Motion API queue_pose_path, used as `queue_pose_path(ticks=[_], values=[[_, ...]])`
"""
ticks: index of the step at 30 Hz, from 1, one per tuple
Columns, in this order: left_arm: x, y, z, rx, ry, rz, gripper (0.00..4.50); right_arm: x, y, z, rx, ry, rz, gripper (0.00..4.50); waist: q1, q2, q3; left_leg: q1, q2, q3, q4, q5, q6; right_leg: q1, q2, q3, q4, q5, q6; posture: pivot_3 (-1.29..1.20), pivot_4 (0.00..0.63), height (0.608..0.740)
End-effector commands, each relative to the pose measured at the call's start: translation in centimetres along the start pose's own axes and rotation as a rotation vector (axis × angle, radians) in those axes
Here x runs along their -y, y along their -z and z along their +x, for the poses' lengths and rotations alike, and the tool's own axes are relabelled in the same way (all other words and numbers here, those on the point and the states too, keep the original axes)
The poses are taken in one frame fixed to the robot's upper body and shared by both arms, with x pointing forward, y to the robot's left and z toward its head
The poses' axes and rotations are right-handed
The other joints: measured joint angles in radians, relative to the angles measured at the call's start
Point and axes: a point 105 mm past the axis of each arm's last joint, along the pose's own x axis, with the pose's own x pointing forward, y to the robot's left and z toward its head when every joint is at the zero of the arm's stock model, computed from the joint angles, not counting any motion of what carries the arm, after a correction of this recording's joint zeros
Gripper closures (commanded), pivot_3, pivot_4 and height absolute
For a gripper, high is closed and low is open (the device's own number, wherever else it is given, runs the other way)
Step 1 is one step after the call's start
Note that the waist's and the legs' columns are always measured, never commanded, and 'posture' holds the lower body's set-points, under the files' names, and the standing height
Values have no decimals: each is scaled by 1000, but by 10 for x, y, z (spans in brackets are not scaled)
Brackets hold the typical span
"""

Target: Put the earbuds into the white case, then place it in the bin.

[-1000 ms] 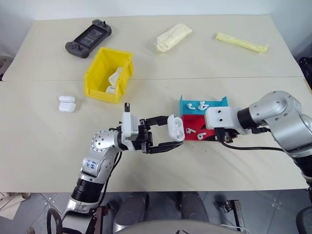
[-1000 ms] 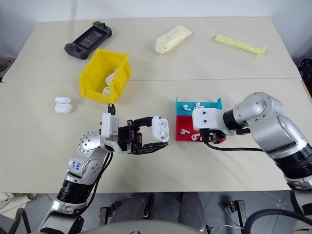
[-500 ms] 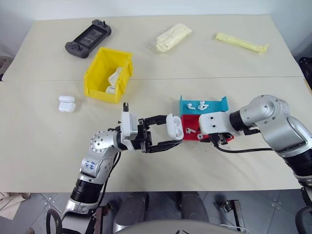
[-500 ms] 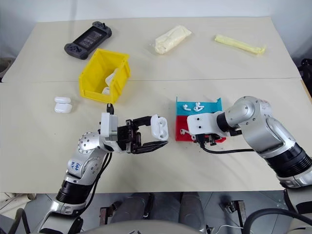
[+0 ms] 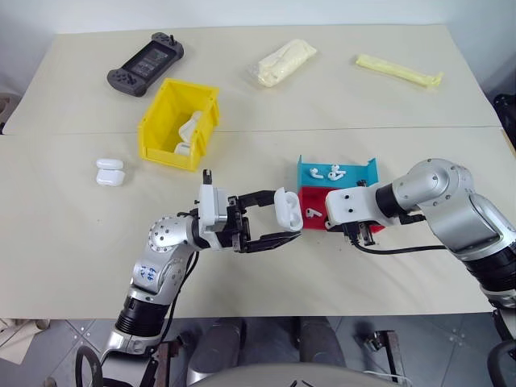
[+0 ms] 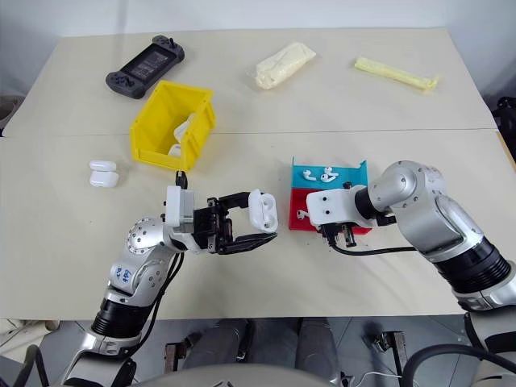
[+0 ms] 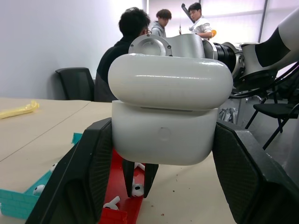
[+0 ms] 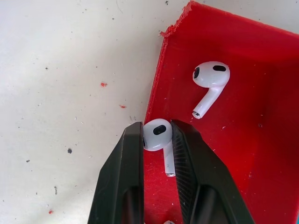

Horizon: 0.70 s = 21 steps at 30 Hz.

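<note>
Earbud, glossy white, rounded head with short stem, pinched between black fingers of right gripper inside red tray; second earbud loose on tray floor. White case, smooth pebble shape, lid hinged up, clamped in left gripper just left of red tray. Yellow plastic bin well apart, up-left of tray.
</note>
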Motion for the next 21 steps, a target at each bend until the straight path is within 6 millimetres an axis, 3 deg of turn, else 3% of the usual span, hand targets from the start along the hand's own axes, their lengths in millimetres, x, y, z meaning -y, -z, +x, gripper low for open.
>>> queue_pose_path(ticks=[1, 8, 14, 21], values=[[3, -13, 0, 32, 10, 42, 1713, -1, -2, -3, 9, 9, 1, 4032, 0, 0, 0, 0, 0, 0, 0, 0, 0, 0, 0, 0, 0, 0, 0, 0, 150, 740], [-3, -13, 1, 47, 33, 51, 1713, 4, -10, -41, 142, 125, 125, 4032, 3, 0, 0, 0, 0, 0, 0, 0, 0, 0, 0, 0, 0, 0, 0, 0, 150, 740], [-5, -9, 5, 70, 77, 28, 1713, -5, -16, -67, 476, 287, 286, 4032, 5, -1, 0, 0, 0, 0, 0, 0, 0, 1, 0, -1, 1, 0, 0, 0, 150, 740], [-16, -5, 6, 72, 94, -17, 1713, -4, -54, -82, 1000, 436, 508, 4032, 0, 0, 0, 1, 1, 0, 1, 1, -1, 0, 1, 1, 6, 0, 0, 0, 150, 740]])
